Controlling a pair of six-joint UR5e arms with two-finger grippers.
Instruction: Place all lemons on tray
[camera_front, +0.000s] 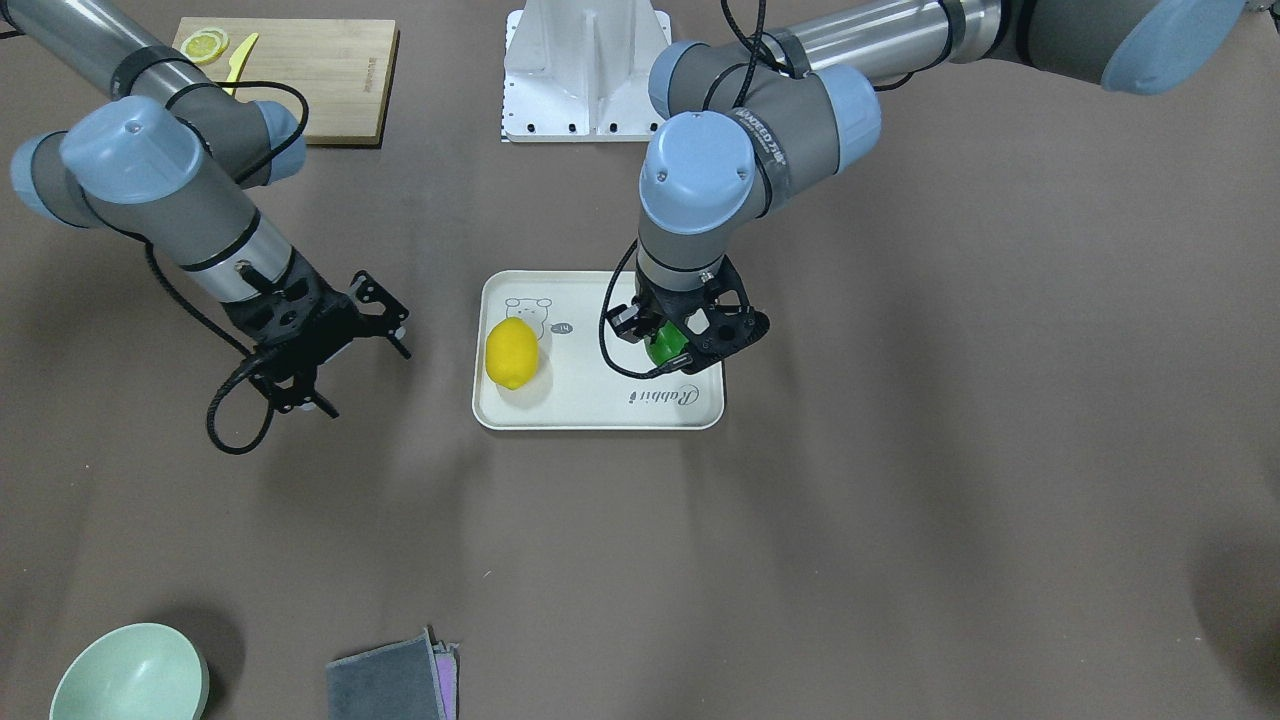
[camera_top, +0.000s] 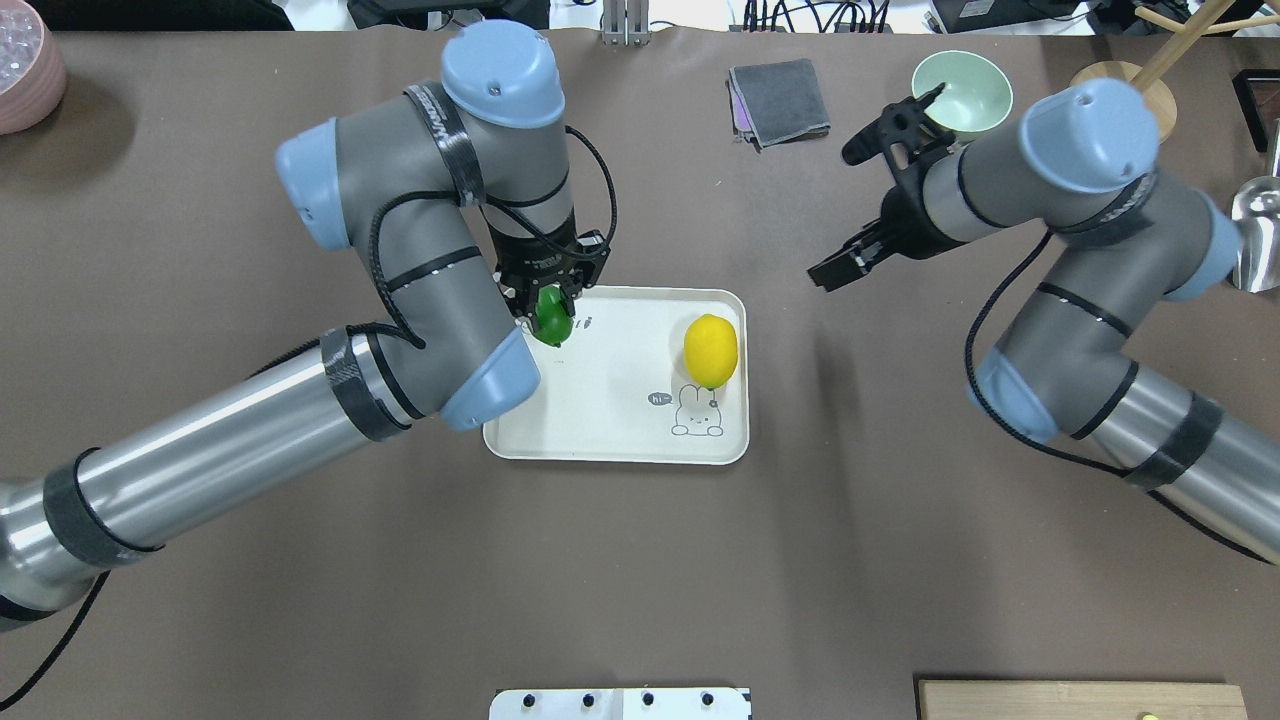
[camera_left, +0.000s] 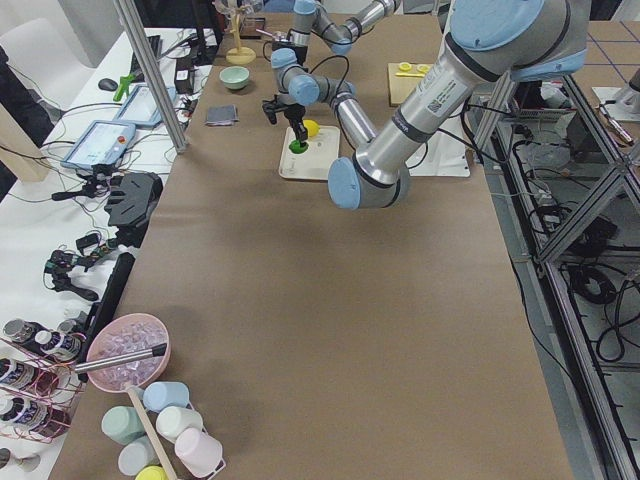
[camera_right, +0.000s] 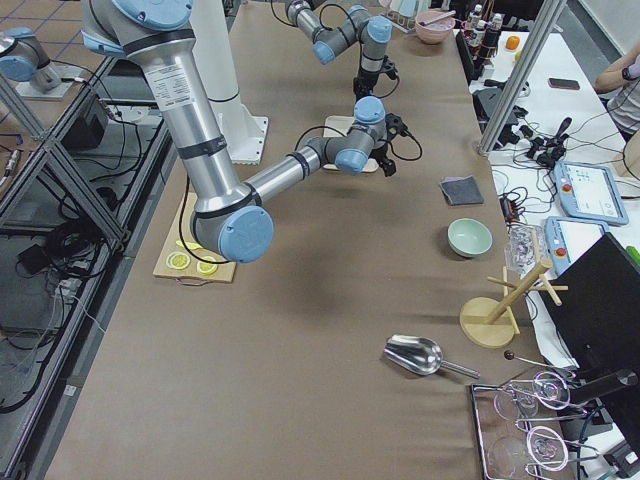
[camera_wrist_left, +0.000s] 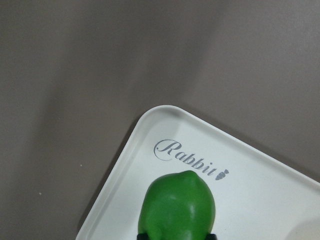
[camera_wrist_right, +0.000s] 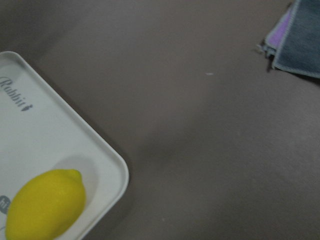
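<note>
The off-white tray lies mid-table and also shows in the overhead view. The yellow lemon lies on it beside the bear drawing; it also shows in the overhead view and the right wrist view. My left gripper is shut on the green lemon, holding it over the tray end with the "Rabbit" script. The green lemon may or may not touch the tray. My right gripper is open and empty, beside the tray over bare table.
A wooden cutting board with lemon slices and a yellow knife lies near the robot base. A green bowl and a folded grey cloth sit at the operators' edge.
</note>
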